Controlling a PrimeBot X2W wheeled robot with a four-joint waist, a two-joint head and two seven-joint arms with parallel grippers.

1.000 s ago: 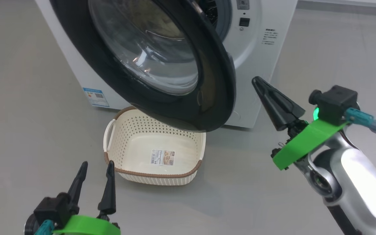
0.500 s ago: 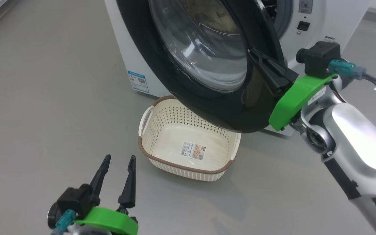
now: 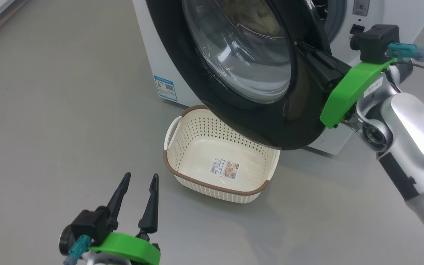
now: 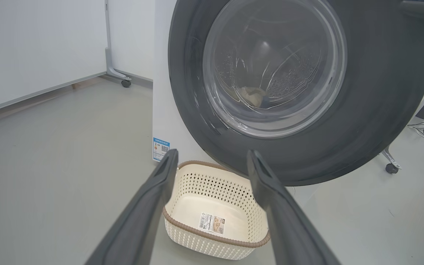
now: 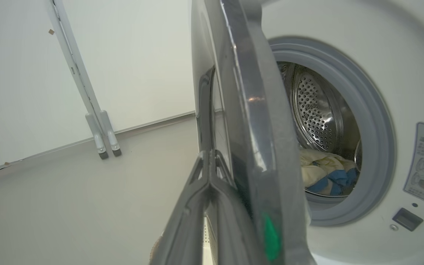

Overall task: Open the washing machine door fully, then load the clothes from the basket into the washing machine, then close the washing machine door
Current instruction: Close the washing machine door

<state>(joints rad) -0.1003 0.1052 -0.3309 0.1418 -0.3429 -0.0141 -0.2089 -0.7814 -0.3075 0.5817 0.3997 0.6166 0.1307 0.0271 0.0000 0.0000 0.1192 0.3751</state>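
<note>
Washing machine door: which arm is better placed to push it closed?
Right, probably. The right tool, shut, lies against the door from outside; the left tool hangs open, low beside the empty basket. The clothes are in the drum.

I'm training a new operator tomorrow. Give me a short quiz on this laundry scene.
1. True or false: the basket holds no clothes.
2. Where are the clothes? A) on the floor B) inside the washing machine C) on top of the machine
3. Fill in: the right gripper, at the washing machine door rim, is ___ (open/shut).
Key: 1 true; 2 B; 3 shut.
</note>
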